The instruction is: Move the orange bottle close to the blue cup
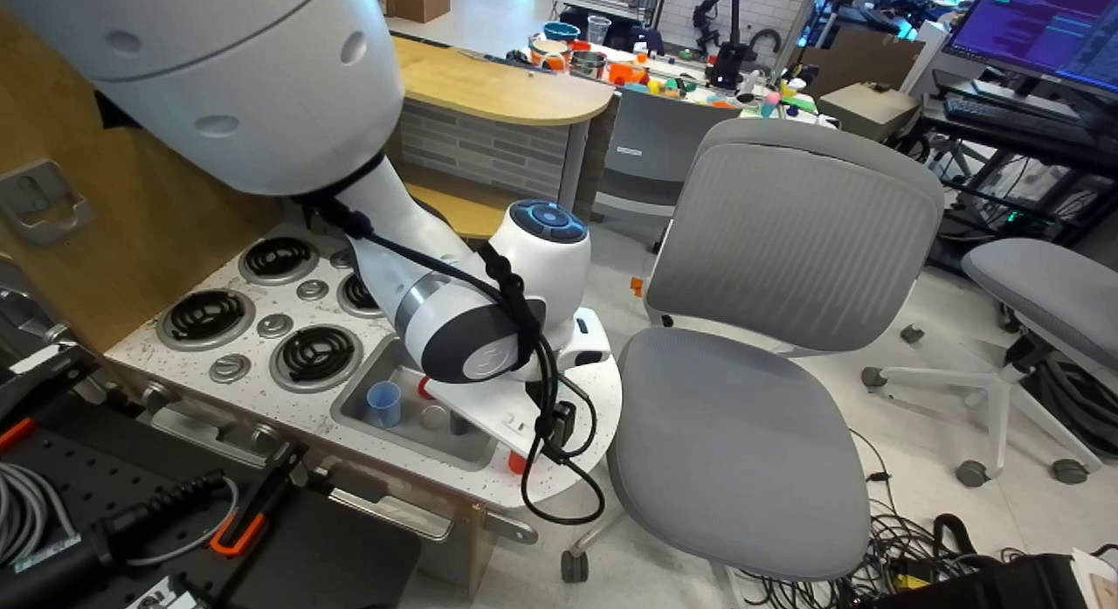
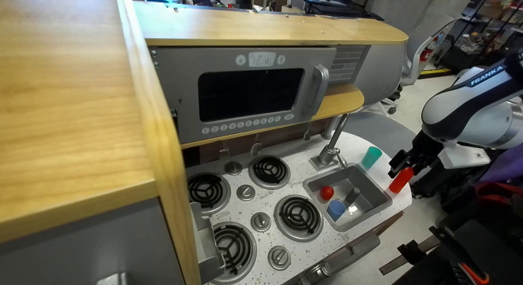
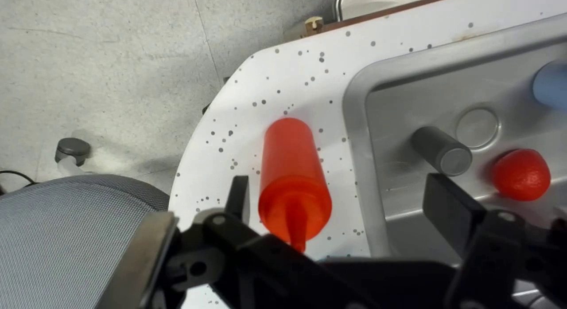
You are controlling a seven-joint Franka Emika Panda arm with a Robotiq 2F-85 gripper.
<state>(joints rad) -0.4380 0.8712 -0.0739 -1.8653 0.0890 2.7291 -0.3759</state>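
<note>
The orange bottle (image 2: 402, 180) stands upright on the white counter, between the sink and the rounded counter end. It shows almost whole in the wrist view (image 3: 292, 171); in an exterior view only a small part of it (image 1: 517, 462) shows below the arm. My gripper (image 3: 341, 202) is open, with its fingers on both sides of the bottle's upper part; the bottle is nearer the left finger in the wrist view, with a gap. The gripper (image 2: 402, 164) is at the bottle's top in an exterior view. The blue cup (image 2: 336, 209) is inside the sink, also visible in the wrist view (image 3: 551, 85).
The grey sink (image 2: 382, 199) has a raised rim and holds a red round piece (image 2: 327, 192) and a grey cylinder (image 2: 352, 195). A teal cup (image 2: 372, 157) stands on the counter behind the sink. A faucet (image 2: 329, 152) rises beside it. A grey chair (image 1: 742, 443) adjoins the counter end.
</note>
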